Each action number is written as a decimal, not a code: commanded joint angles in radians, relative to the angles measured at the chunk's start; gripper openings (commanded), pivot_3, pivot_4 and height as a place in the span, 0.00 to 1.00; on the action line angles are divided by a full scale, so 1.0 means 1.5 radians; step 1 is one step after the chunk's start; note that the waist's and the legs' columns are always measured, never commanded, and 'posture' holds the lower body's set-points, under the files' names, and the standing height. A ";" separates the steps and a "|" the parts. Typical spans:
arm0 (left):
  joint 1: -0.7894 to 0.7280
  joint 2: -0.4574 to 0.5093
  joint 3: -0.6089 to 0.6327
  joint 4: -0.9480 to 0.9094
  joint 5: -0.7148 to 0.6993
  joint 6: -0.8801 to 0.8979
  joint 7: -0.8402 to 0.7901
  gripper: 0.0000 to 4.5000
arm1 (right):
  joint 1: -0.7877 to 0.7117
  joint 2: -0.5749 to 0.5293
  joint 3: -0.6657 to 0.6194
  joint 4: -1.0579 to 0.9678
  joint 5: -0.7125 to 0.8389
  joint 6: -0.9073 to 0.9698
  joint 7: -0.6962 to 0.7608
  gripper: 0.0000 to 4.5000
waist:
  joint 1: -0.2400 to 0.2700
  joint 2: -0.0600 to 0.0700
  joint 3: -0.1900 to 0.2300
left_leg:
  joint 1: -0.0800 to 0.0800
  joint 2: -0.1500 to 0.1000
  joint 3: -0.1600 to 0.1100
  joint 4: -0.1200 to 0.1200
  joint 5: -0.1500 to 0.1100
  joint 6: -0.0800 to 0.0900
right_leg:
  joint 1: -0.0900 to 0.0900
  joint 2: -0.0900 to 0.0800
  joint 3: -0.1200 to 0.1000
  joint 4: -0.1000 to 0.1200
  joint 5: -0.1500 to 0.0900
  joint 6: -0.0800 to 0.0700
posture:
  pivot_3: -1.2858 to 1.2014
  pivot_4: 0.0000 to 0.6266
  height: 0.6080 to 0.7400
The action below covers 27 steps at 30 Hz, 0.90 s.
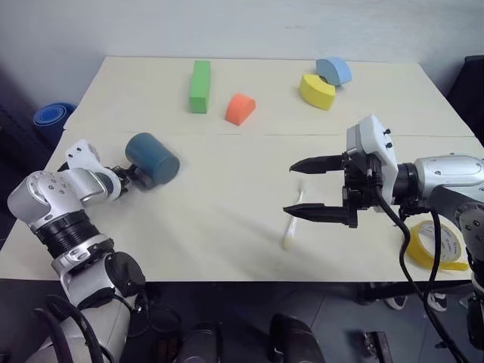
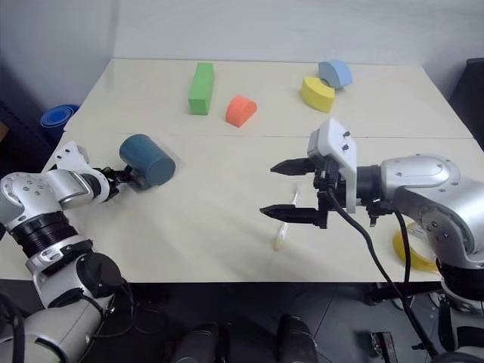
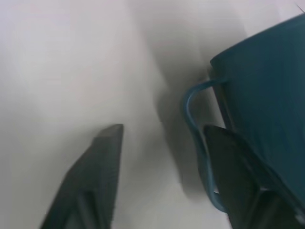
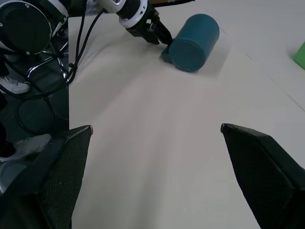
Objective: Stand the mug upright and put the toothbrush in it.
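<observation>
Mug [image 1: 153, 157] lies on its side near the left edge of the bench [image 1: 227, 249], mouth end toward my left gripper [image 1: 130, 175], closed base pointing toward my right and slightly to the front edge. Its loop handle [image 3: 195, 143] is on the end nearest the gripper. In the left wrist view one finger [image 3: 233, 176] sits between the handle loop and the mug wall, the other finger stands apart on the open bench side. So the left gripper is partly closed with a gap showing, and I cannot say it has a grip on the handle or rim yet.

Toothbrush [image 1: 293, 219] lies flat near the front edge, right of centre, under the right gripper [image 1: 321, 189]. That gripper hovers above the bench with its fingers wide apart, nothing in it.

Step in hand, as I judge it: get hold of the mug at the handle end and tip it up onto its base.

Notes for doing it well:
- Close fully on the handle or wall before lifting; a loose hold would let the round body roll away.
- Rotate about the base edge, keeping it on the bench.
- Set it down away from the left edge.
- Keep the right gripper waiting until the mug stands.
</observation>
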 commanded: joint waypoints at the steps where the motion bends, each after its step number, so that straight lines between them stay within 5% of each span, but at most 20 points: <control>1: -0.008 -0.016 0.005 0.039 0.018 0.012 0.001 0.28 | -0.012 -0.007 -0.031 -0.025 0.024 0.006 -0.012 1.00 | 0.000 0.000 0.000 | 0.000 0.000 0.000 0.000 0.000 0.000 | 0.001 0.000 0.000 0.000 0.000 0.000 | 0.52 0.24 1.00; 6: 0.007 -0.012 -0.050 0.030 0.031 0.005 -0.024 0.01 | -0.003 -0.018 -0.046 -0.020 0.025 0.020 -0.031 1.00 | -0.002 0.000 0.000 | 0.000 0.000 -0.001 0.000 0.000 0.000 | 0.001 0.000 -0.001 -0.001 0.000 0.000 | 0.52 0.24 1.00; 13: 0.046 -0.065 -0.144 -0.127 -0.052 -0.134 -0.169 0.01 | 0.094 -0.036 -0.148 -0.040 0.045 0.063 -0.095 1.00 | 0.006 -0.001 0.001 | 0.000 0.000 -0.002 0.000 0.000 0.000 | 0.002 -0.001 -0.002 -0.002 0.000 0.000 | 0.52 0.24 1.00; 18: 0.102 -0.112 -0.331 -0.299 -0.078 -0.357 -0.346 0.01 | 0.199 0.004 -0.244 -0.100 0.109 0.126 -0.225 1.00 | 0.009 -0.002 0.001 | -0.003 0.001 -0.004 0.000 0.000 0.000 | 0.001 0.000 -0.005 -0.004 0.000 0.000 | 0.52 0.24 1.00; 27: 0.192 -0.142 -0.540 -0.119 0.107 -0.795 -0.394 0.01 | 0.269 0.055 -0.275 -0.149 0.177 0.157 -0.400 1.00 | -0.002 0.000 0.000 | -0.001 0.000 0.000 -0.001 0.001 0.002 | 0.002 0.000 -0.003 -0.007 0.000 -0.001 | 0.52 0.24 1.00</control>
